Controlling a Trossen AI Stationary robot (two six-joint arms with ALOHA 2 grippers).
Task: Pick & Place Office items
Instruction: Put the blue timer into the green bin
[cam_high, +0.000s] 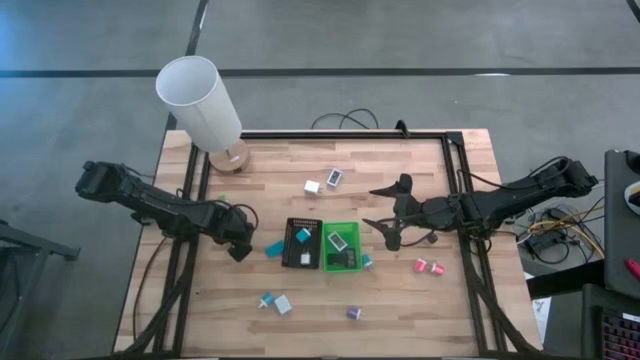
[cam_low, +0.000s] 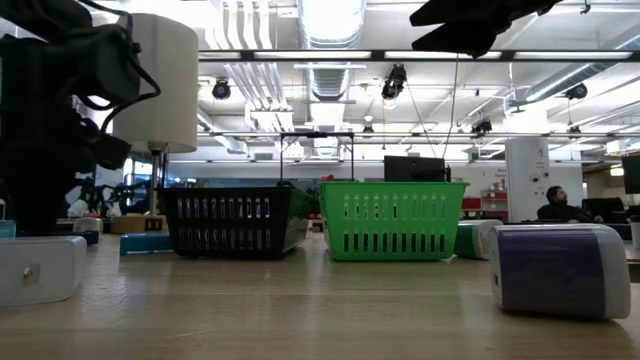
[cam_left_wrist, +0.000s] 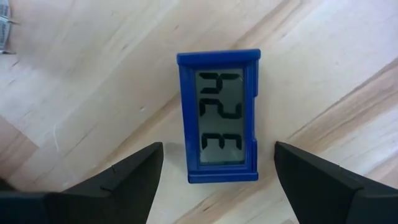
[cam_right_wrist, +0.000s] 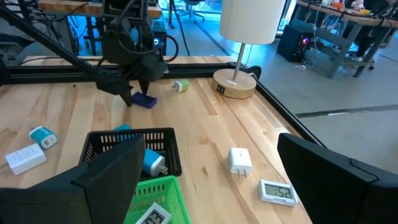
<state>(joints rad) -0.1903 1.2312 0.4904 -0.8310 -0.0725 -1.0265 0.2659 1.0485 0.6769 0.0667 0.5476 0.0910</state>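
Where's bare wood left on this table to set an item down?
Free: the stretch between the lamp base and the white charger, and the front edge right of the purple piece. Crowded: around the black basket and green basket.

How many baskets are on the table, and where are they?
2. The black basket and the green basket stand side by side at the table's middle, between the two arms. None appears hidden.
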